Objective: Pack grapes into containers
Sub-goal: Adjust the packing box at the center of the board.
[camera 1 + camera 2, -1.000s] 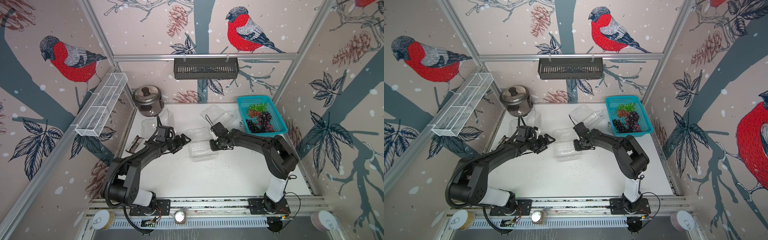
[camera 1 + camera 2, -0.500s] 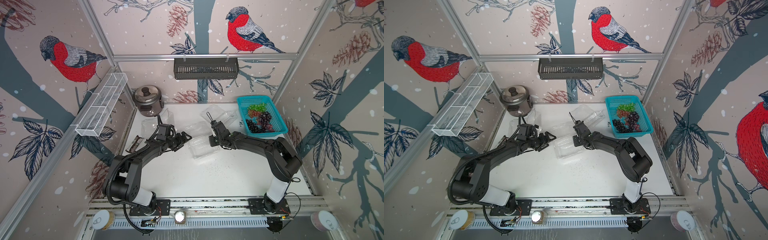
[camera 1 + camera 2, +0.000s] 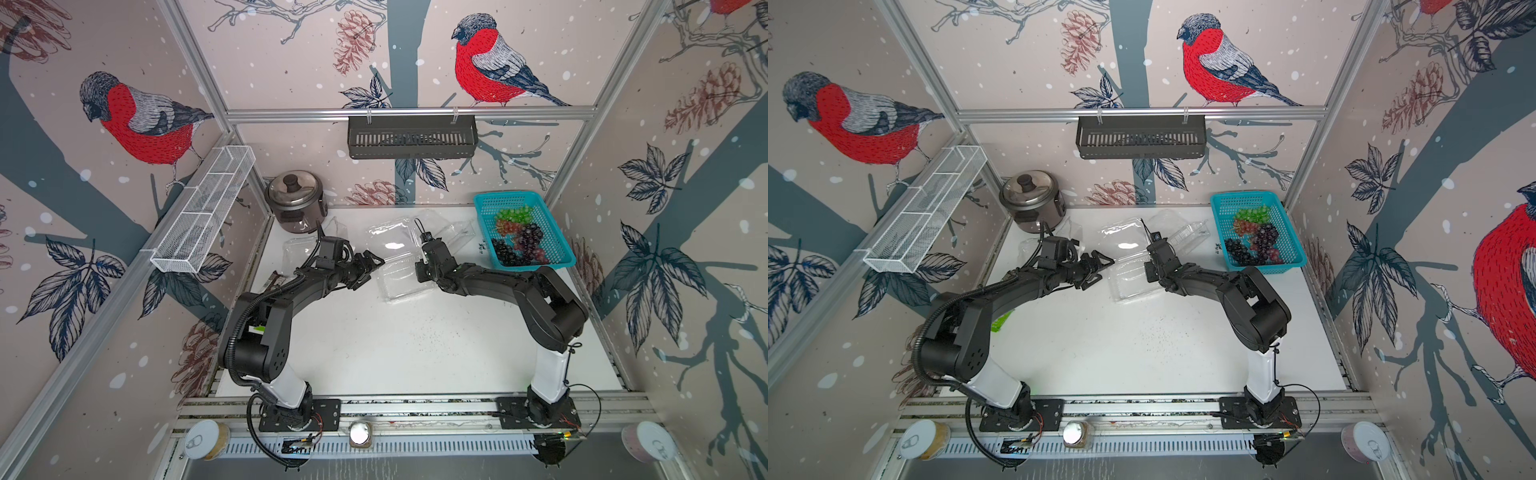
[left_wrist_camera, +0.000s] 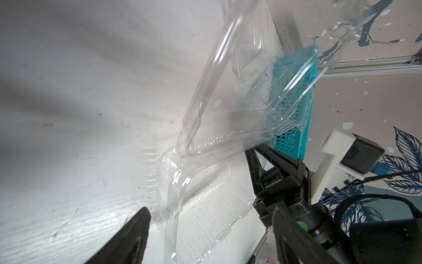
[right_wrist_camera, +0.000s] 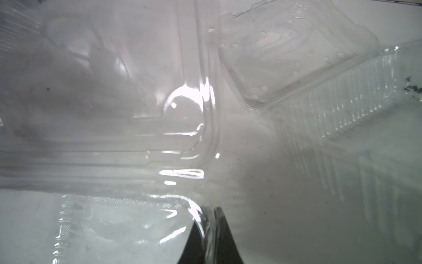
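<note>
A clear container (image 3: 401, 280) (image 3: 1133, 284) lies mid-table with its lid (image 3: 390, 241) tilted up behind it. My right gripper (image 3: 419, 272) (image 5: 211, 230) is shut on this container's rim at its right corner. At the container's left end, my left gripper (image 3: 370, 266) (image 4: 210, 228) is open, and the edge of the container (image 4: 173, 205) runs between its spread fingers without touching them. The grapes (image 3: 519, 243) (image 3: 1256, 241), green, red and dark bunches, lie in the turquoise basket (image 3: 484, 212) at the back right.
A second clear container (image 3: 455, 232) (image 5: 296, 57) lies open behind my right wrist. A third (image 3: 297, 251) sits by the steel rice cooker (image 3: 296, 199) at the back left. A black shelf (image 3: 411, 137) hangs on the back wall.
The right gripper has closed on the container's rim and the lid has swung up. The container has shifted slightly back, and the left gripper has moved in to its left edge.
</note>
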